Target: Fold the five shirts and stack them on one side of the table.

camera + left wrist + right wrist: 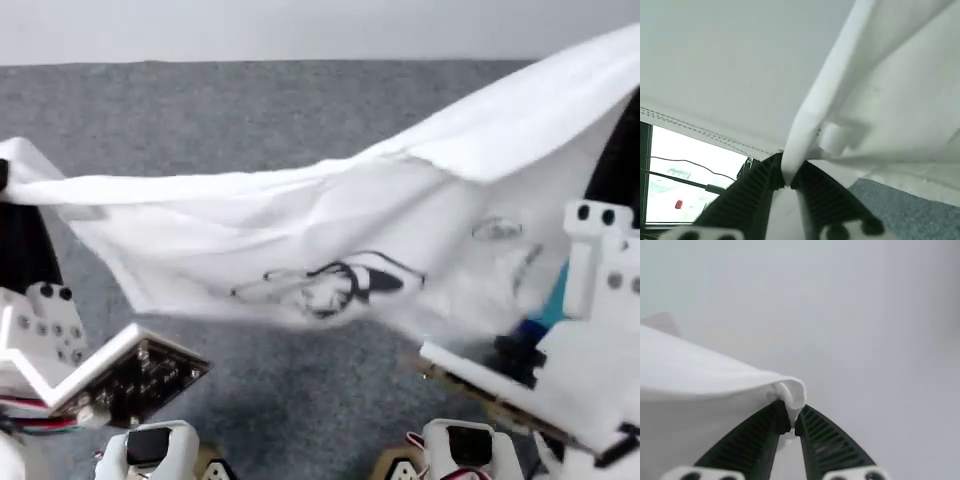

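Observation:
A white shirt [330, 235] with a black drawing on it hangs stretched above the grey table [250, 110], held up between the two arms. My left gripper [786, 181] is shut on a bunched fold of the white shirt [850, 90] at the left side of the high view. My right gripper [790, 429] is shut on a rolled edge of the white shirt [715, 380], high at the right. The shirt's middle sags toward the table. The cloth hides the table under it.
The grey felt-like table top [300, 400] shows in front of and behind the hanging shirt. The arms' white bases [150, 450] stand at the near edge. A pale wall [300, 25] runs along the back.

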